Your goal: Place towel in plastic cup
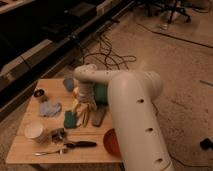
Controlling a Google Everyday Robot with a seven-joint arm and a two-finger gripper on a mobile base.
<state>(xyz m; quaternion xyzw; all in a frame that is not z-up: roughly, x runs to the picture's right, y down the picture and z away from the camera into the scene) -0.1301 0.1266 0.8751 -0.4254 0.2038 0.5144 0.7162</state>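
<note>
Step in hand: reaching for the towel; judging by how things lie, nothing is picked up yet.
Gripper: the gripper (pixel 82 117) hangs over the middle of the table (pixel 22 150), fingers spread apart and empty, pointing down just above the green sponge (pixel 69 120).
Towel: the towel (pixel 50 108) lies crumpled and flat on the wood, near the gripper but apart from it, between the small dark can (pixel 40 94) and the sponge.
Plastic cup: the plastic cup (pixel 68 83) stands at the far side of the table, beyond the towel and close to the arm's wrist; I cannot tell whether its mouth faces straight up.
Approach: move sideways to a spot above the towel's middle before descending, so the fingers do not drag the sponge along.
Grasp: come straight down on the highest fold and pinch there; a soft cloth probably gathers better from a bunched ridge than from a flat edge.
Lift: raise it well clear, since hanging corners could brush the can or tip the cup.
Release: centre over the cup's opening and lower the trailing cloth inside before letting go, or it may drape over the rim.
Not the target: the white cup (pixel 34 131) at the near corner is the wrong container.
</note>
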